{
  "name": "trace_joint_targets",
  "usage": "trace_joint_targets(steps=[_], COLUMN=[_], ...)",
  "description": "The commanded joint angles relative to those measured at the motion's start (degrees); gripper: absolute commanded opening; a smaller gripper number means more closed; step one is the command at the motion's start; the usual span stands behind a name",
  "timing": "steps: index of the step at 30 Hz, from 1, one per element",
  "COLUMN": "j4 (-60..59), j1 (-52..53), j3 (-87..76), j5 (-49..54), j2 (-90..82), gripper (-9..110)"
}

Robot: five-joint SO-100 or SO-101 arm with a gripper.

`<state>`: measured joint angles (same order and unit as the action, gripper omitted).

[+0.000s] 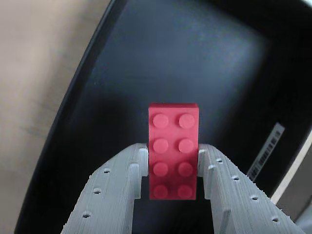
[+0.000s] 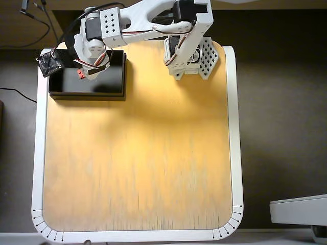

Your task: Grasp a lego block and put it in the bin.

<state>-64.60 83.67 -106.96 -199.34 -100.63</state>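
Note:
In the wrist view my gripper [image 1: 173, 168] is shut on the red lego block [image 1: 173, 151], its grey fingers [image 1: 119, 190] pressing on the block's two long sides, studs facing the camera. Behind the block lies the black bin's dark floor [image 1: 185, 63], with a pale label strip [image 1: 265, 152] on its right rim. In the overhead view the gripper [image 2: 82, 73] hangs over the bin [image 2: 110, 84] at the table's far left corner, and a sliver of the red block [image 2: 81, 73] shows at its tip, above the bin's floor.
The wooden tabletop [image 2: 138, 153] has a white rim [image 2: 236, 127]. The arm's base [image 2: 191, 58] stands at the far right of the table. A black camera module [image 2: 49, 63] juts out over the bin's left end. Cables [image 2: 36, 20] lie beyond the table's far left.

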Motion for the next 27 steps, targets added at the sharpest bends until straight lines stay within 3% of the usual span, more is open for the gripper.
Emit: trace_joint_targets(steps=[1,5,14,24,27], j4=[1.4,1.4,1.1,3.3,7.8], j1=[1.9,2.5,2.0,-9.2,-14.6], j3=[6.1,6.1,6.1,6.2,6.2], j5=[-1.8,-3.3,-1.8,12.4,18.9], j2=[-3.5,-4.5,-10.4,-22.1,-25.6], gripper=[12,17,17,17,8])
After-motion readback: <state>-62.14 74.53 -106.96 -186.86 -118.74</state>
